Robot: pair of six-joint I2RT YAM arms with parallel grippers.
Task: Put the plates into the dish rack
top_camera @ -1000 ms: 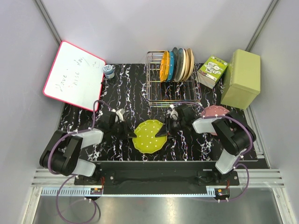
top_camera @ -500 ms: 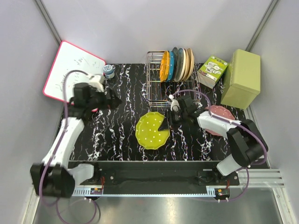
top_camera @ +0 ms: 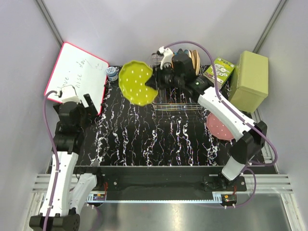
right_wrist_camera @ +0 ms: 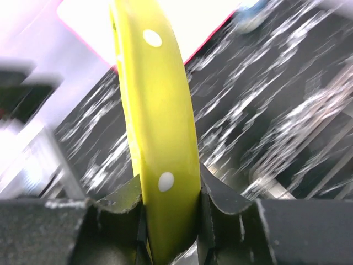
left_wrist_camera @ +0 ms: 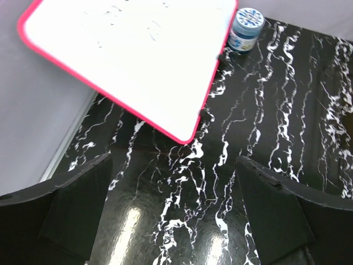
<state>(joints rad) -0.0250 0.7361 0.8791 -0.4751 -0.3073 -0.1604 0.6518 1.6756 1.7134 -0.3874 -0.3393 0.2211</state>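
Just left of the dish rack (top_camera: 178, 98), your yellow-green plate (top_camera: 136, 83) is held face up, its rim clamped in the right gripper (top_camera: 153, 84). You look mid-carry: next, line it up with a free slot and lower it. The left gripper (left_wrist_camera: 174, 163) hovers, jaws apart, by the whiteboard (top_camera: 76, 77).

The left arm stands folded upright, the left claw (left_wrist_camera: 174, 163) spread wide. The right arm stretches far forward, the right claw (right_wrist_camera: 168, 190) clamped on the yellow-green plate (top_camera: 134, 82).
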